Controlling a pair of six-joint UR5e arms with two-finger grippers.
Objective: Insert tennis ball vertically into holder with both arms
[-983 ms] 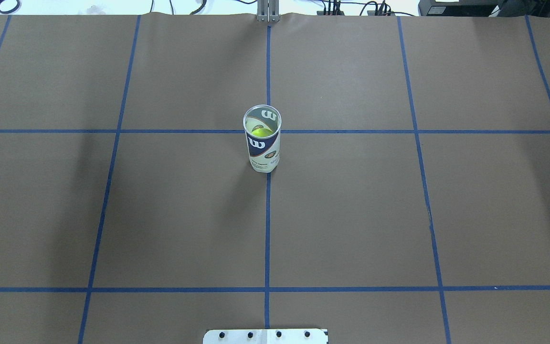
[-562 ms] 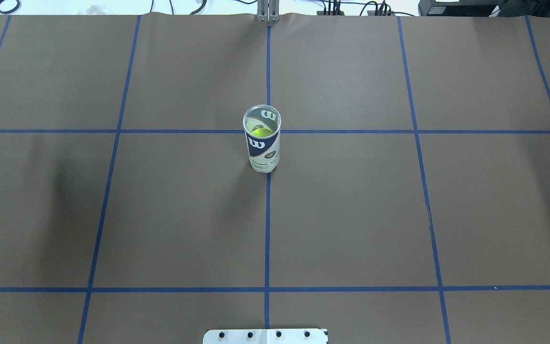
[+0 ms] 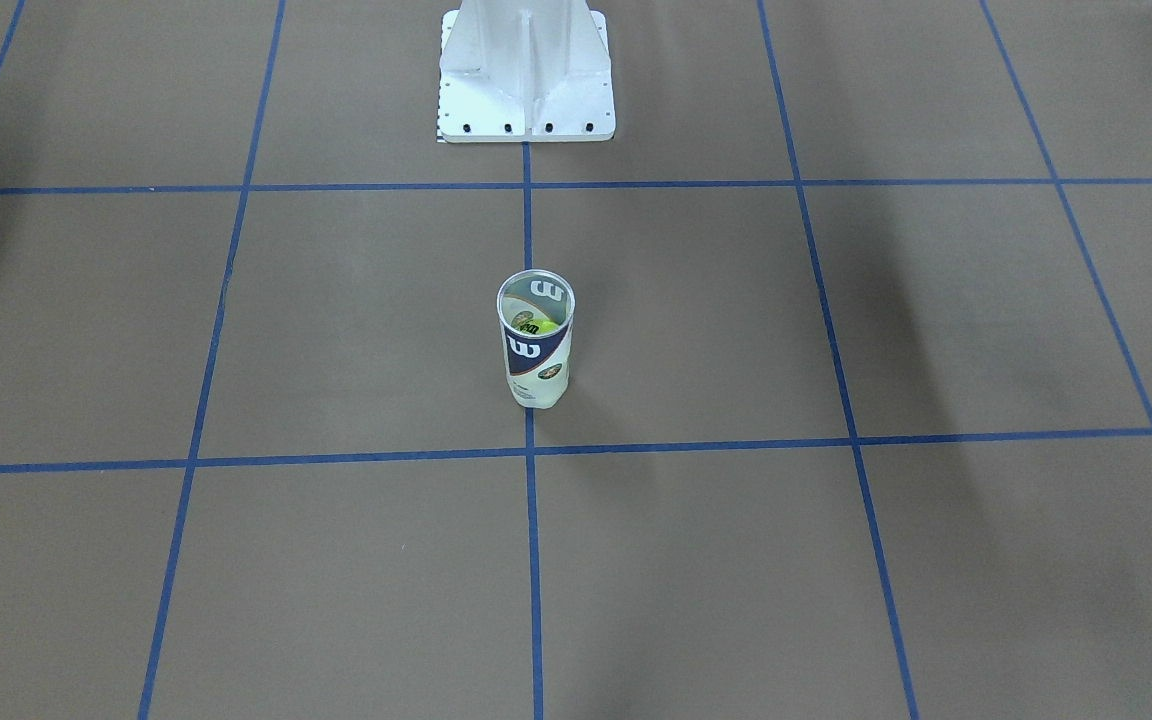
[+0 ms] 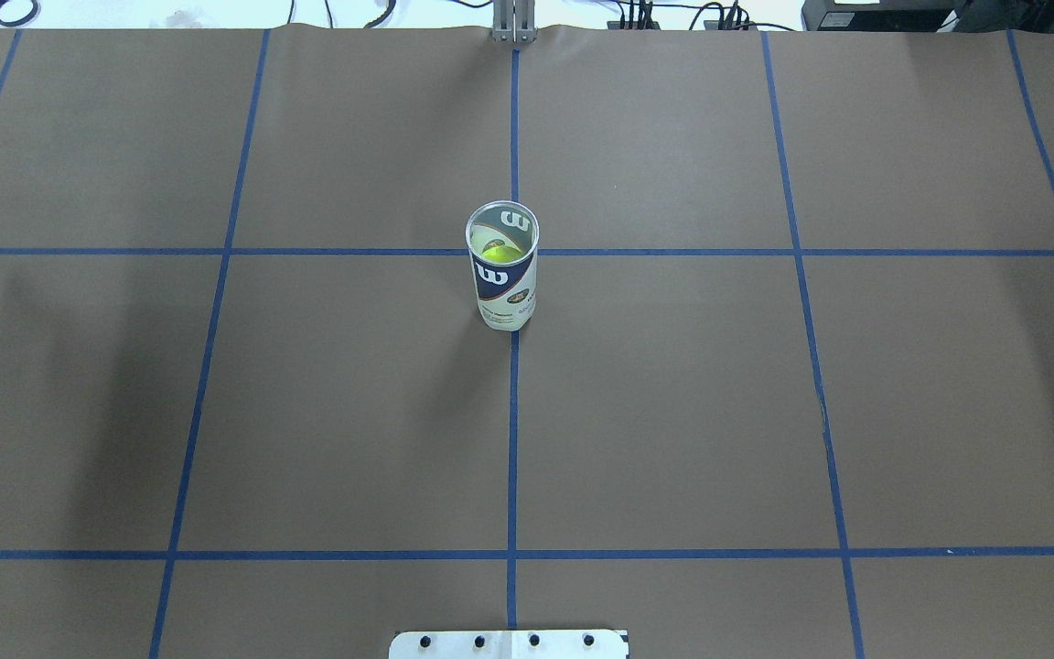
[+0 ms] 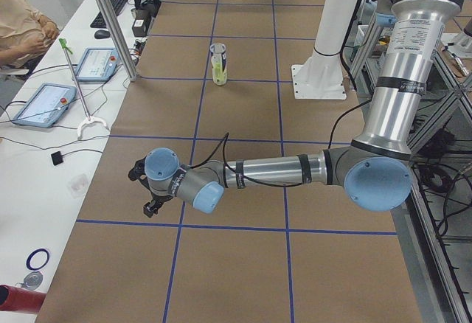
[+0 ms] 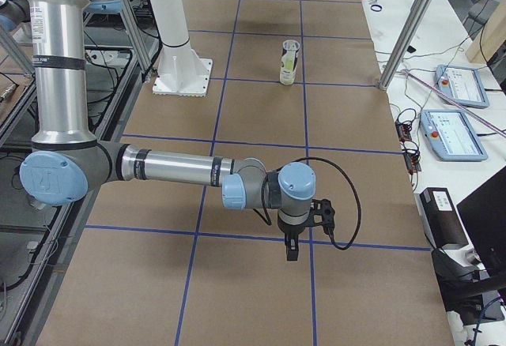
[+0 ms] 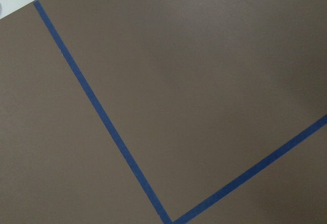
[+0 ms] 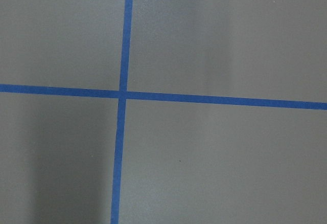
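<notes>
The holder [image 4: 502, 275] stands upright at the table's middle on a blue tape line, mouth open upward. The tennis ball [image 4: 500, 251] lies inside it, seen through the mouth, also in the front view [image 3: 539, 326]. The holder also shows in the front view [image 3: 536, 350] and both side views [image 5: 218, 65] [image 6: 290, 62]. My left gripper [image 5: 144, 190] hangs low over the table's left end, far from the holder. My right gripper [image 6: 290, 251] hangs over the table's right end. Both are open. Both wrist views show only bare paper and tape.
The white pedestal base [image 3: 526, 75] stands at the robot's side of the table. An aluminium post [image 5: 110, 24] rises at the far edge, another [image 6: 411, 30] on the other side. Tablets [image 5: 40, 104] and a seated person [image 5: 18, 21] are beyond the far edge.
In the overhead view a black part at the left edge has left the picture, and the shadow on the left has drifted further left. The holder and ball have not moved.
</notes>
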